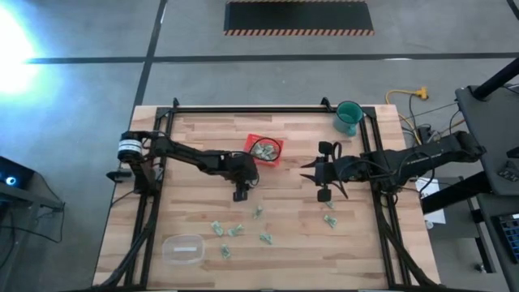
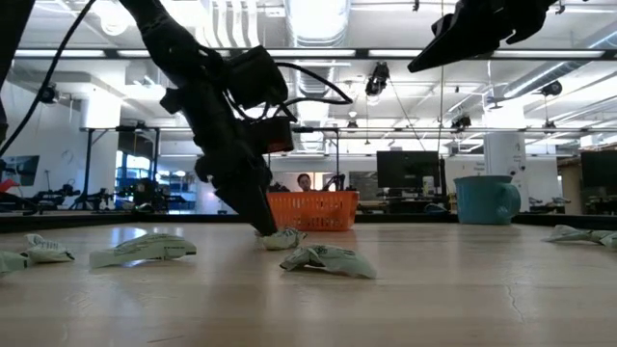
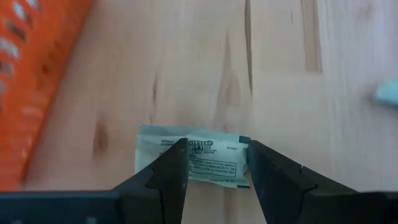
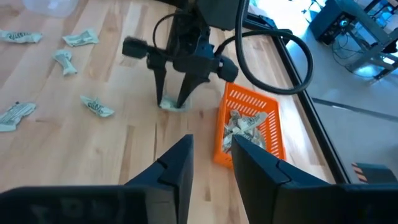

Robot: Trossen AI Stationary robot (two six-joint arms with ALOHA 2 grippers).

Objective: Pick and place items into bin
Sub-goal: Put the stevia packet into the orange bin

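- Left gripper (image 3: 214,165) is down at the table (image 1: 284,235), just left of centre in the high view, its fingers parted around one packet (image 3: 193,163), one tip at an end of it, the other over its middle. The packet lies flat on the wood.
- The bin (image 1: 264,150) sits just above and right of that gripper in the high view, with several packets already inside.
- More packets (image 1: 231,231) lie scattered in the lower middle of the table; two more (image 1: 328,219) are at lower right of centre.
- Right gripper (image 1: 312,172) hangs above the table right of centre, off the surface, fingers slightly apart and holding nothing.
- A cup (image 1: 349,118) stands at the top right edge; a clear container (image 1: 183,248) rests at lower left.
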